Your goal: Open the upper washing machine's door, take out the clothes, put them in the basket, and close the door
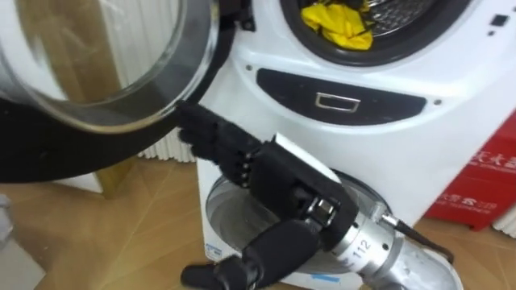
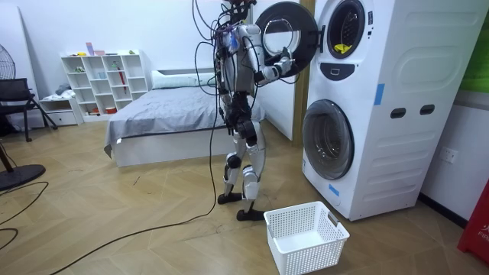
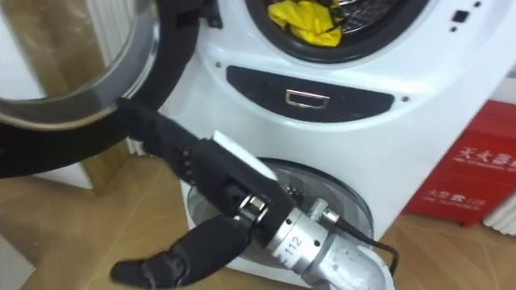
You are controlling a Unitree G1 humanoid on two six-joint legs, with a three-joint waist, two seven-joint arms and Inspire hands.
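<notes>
From where I stand, the robot is upright on the wood floor (image 2: pixel 114 214), close in front of the stacked washing machines (image 2: pixel 382 99), with its right arm raised. The robot hand (image 1: pixel 270 171) is spread. Its fingers are straight and reach the dark rim of the open round door (image 1: pixel 97 56), the thumb hangs loose underneath, and it holds nothing. The yellow cloth (image 1: pixel 339 24) it is after lies bunched at the front lip of the upper drum, well apart from that hand, above it and to its right.

My worry is the door. Flat fingers on a curved rim have no real hold, so I'd guess they could slide off, or the door could swing back across the opening when the arm turns toward the drum. The drum also sits high for this robot, so a reach up and in looks likely to catch the wrist on the grey door seal. A loose pinch on crumpled cloth may take only a fold and drop the rest down the front.

The white basket (image 2: pixel 306 237) stands on the floor just beside the robot's feet, in front of the lower machine's door (image 1: pixel 234 211). It is handy for a drop, but something to trip on in a step back. A red box (image 1: pixel 484 173) stands beside the machines. A bed (image 2: pixel 176 107) and a white shelf (image 2: pixel 103 80) stand well behind, out of the way.
</notes>
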